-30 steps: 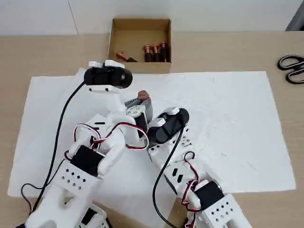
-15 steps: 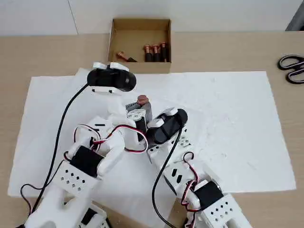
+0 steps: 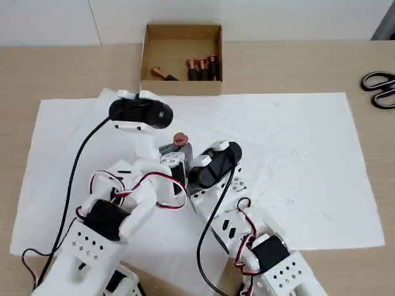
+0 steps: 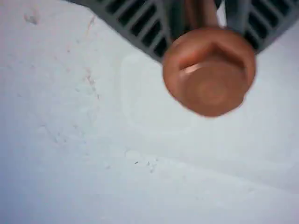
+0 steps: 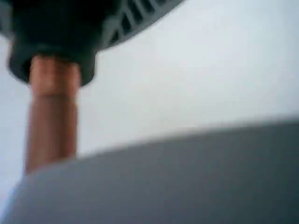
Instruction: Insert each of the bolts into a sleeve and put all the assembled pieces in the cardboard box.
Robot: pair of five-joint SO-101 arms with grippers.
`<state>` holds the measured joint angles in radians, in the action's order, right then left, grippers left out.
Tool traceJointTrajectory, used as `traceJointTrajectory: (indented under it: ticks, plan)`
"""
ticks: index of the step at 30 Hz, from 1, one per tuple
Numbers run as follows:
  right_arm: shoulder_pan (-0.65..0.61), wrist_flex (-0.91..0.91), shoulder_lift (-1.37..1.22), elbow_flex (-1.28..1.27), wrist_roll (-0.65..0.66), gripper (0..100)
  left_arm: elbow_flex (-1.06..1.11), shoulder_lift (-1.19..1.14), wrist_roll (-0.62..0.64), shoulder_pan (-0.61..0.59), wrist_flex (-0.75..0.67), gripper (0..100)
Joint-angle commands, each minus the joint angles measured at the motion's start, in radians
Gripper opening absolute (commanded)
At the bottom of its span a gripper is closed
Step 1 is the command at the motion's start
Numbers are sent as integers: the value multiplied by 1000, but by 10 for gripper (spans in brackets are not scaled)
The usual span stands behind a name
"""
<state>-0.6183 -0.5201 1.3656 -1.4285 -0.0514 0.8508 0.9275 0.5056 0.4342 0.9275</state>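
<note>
One bolt (image 4: 209, 70) head-up, axis near vertical, shank in sleeve (image 5: 51, 42).

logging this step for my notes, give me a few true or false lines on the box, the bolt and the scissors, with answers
1. The box is empty. False: several pieces lie in it.
2. The left gripper holds a copper bolt. True.
3. The scissors lie on the white sheet. False: they lie on the bare table, off the sheet.
4. The bolt's shaft goes into a black sleeve. True.
</note>
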Motion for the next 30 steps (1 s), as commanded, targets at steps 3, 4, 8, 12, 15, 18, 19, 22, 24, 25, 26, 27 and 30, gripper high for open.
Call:
traceJointTrajectory:
  ticks: [3,4,8,12,15,18,19,22,24,25,26,27,30]
  plan:
    - [5,27,4,66,3,4,19,8,-15,-3,-20,6]
    - [5,27,4,66,3,4,25,8,-17,8,-23,6]
    - [5,27,4,66,5,4,53,8,-87,40,-34,6]
    - [5,27,4,66,6,4,58,8,-104,41,-32,6]
    - [5,27,5,66,6,4,58,8,-106,41,-31,6]
    - [5,27,5,68,6,4,58,8,-106,41,-29,6]
    - [5,27,5,68,6,4,58,8,-104,41,-28,6]
    - [5,27,5,71,6,4,58,8,-104,37,-28,6]
    - [5,27,5,71,6,4,58,8,-103,35,-28,6]
    - [5,27,5,71,6,4,58,8,-103,35,-28,6]
    - [5,27,5,71,6,4,56,8,-103,35,-28,6]
    - [5,27,5,71,6,4,56,8,-103,35,-28,6]
    - [5,27,5,71,8,4,54,8,-101,34,-28,6]
